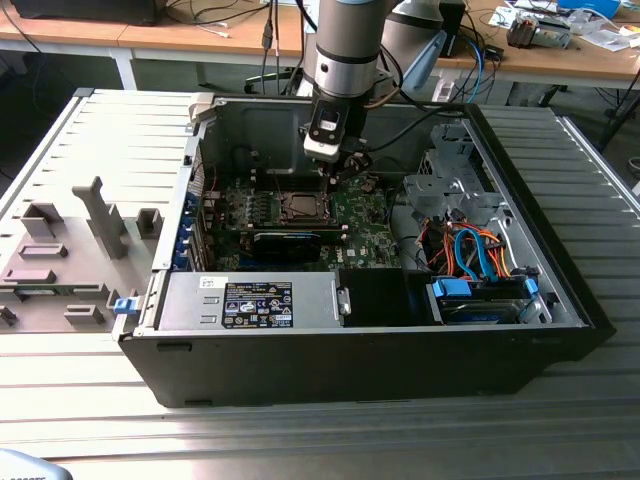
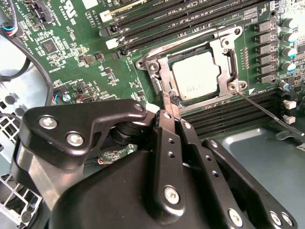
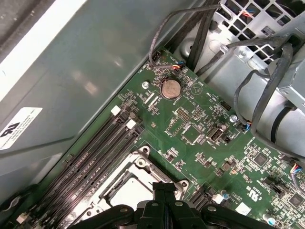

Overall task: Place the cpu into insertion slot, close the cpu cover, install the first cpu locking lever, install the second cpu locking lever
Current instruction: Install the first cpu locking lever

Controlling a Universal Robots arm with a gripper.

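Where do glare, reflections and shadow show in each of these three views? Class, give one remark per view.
Second wrist view: the cpu glares pale on its metal top, and the gripper looms dark with small glossy highlights. First wrist view: soft bright patches reflect off the case wall. Exterior view: the motherboard sits in shade.

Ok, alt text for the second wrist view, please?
The cpu lies under the lowered cpu cover on the green motherboard. The black gripper, jaws together, sits at the cover's corner; one thin locking lever sticks out free.
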